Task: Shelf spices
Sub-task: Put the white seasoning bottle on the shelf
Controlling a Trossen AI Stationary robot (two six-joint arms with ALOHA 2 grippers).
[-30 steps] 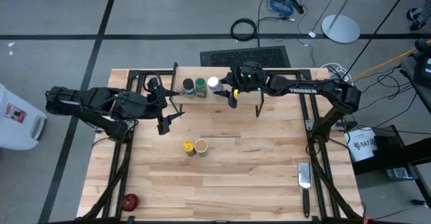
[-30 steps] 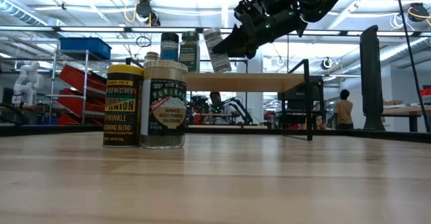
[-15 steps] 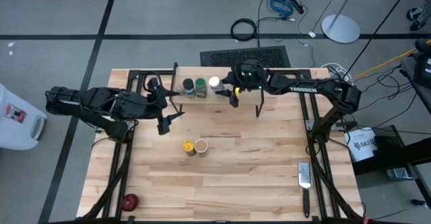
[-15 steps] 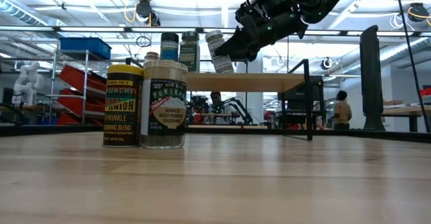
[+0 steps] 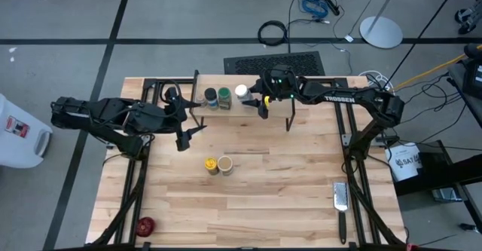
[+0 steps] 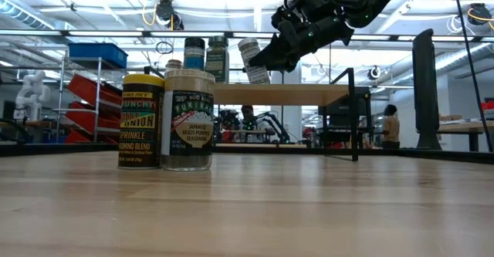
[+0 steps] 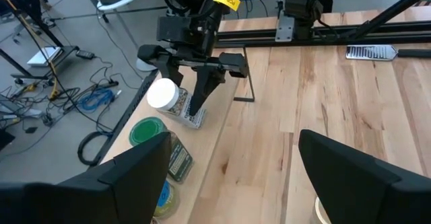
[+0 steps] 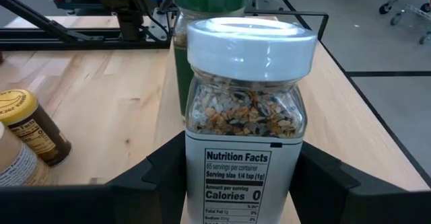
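Note:
The shelf (image 6: 301, 93) stands at the table's far side; a dark-lidded jar (image 6: 194, 54) and a green-lidded jar (image 6: 217, 55) stand upright on its plank. My right gripper (image 5: 254, 102) is shut on the white-capped jar (image 8: 246, 116) beside the green-lidded jar (image 8: 207, 22), just over the plank. I cannot tell whether the jar's bottom touches the plank. The yellow jar (image 5: 210, 163) and the tan jar (image 5: 224, 164) stand on the table's middle. My left gripper (image 5: 187, 129) hovers open at the shelf's left end, holding nothing. My right gripper pinches the white-capped jar's labelled body (image 8: 202, 167), below the cap, between its two fingers (image 8: 161, 177), one on each side. The fingers come from the table's right, slanting down. The jar is tilted, its cap (image 6: 248, 45) leaning toward the green-lidded jar.
A flat metal grater (image 5: 340, 198) lies near the table's right edge and a small red round object (image 5: 145, 225) at the near left corner. The plank's right half (image 5: 275, 108) is bare. Black frame rails run along both table sides.

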